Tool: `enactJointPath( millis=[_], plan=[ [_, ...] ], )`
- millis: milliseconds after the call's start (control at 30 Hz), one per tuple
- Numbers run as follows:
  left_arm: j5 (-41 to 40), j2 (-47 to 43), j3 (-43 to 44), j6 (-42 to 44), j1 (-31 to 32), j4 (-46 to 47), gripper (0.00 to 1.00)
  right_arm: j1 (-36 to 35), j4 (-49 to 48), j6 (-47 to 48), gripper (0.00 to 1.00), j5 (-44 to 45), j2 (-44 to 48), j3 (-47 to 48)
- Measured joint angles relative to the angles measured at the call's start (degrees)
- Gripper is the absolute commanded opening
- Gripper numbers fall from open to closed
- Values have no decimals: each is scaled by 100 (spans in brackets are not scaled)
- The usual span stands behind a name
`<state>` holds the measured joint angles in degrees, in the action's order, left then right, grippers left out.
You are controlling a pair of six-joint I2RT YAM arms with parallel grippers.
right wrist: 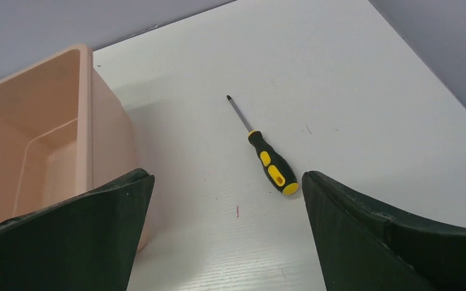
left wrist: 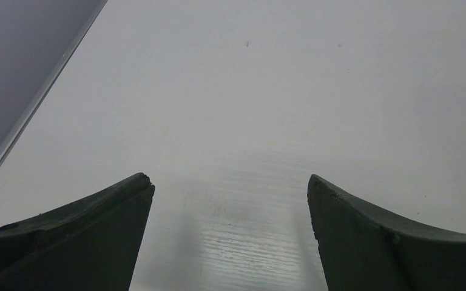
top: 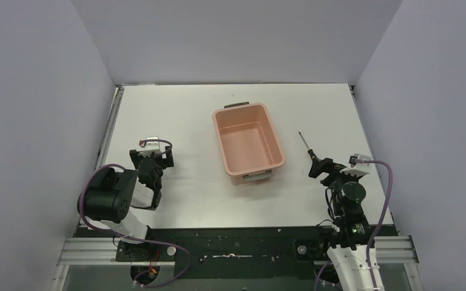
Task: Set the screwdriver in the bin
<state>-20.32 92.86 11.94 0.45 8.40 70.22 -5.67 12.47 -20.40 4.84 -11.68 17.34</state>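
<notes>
The screwdriver point(top: 306, 147) lies flat on the white table to the right of the bin, tip pointing away from me. In the right wrist view its black-and-yellow handle point(right wrist: 273, 168) lies just ahead of my right finger. The salmon-pink bin point(top: 249, 142) stands upright and empty at the table's middle, and its wall shows at the left of the right wrist view point(right wrist: 36, 133). My right gripper point(top: 323, 167) point(right wrist: 227, 177) is open and empty, low over the table, just short of the handle's end. My left gripper point(top: 151, 159) point(left wrist: 230, 180) is open and empty over bare table at the left.
The white table point(top: 182, 121) is walled by grey panels on the left, back and right. A metal rail runs along the table's left edge point(left wrist: 30, 112). A black strip with the arm bases point(top: 230, 239) borders the near edge.
</notes>
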Motion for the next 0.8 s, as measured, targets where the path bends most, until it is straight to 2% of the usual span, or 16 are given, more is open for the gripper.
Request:
enactJointPath(
  millis=[100, 233, 467, 567, 667, 800],
  plan=[
    [2, 0, 0, 0, 0, -9, 97, 0, 9, 39, 100, 26, -170, 74],
    [11, 0, 0, 0, -2, -15, 97, 0, 146, 127, 100, 81, -1215, 909],
    [72, 0, 4, 0, -42, -15, 97, 2, 1123, 678, 100, 243, -4951, 4769],
    [92, 0, 9, 0, -57, -17, 97, 2, 1641, 953, 100, 188, -6339, 5890],
    [107, 0, 11, 0, -63, -20, 97, 2, 2201, 1191, 100, 125, -7534, 6332],
    [118, 0, 11, 0, -63, -20, 97, 7, 2872, 1392, 99, 92, -8806, 6306]
  ],
)
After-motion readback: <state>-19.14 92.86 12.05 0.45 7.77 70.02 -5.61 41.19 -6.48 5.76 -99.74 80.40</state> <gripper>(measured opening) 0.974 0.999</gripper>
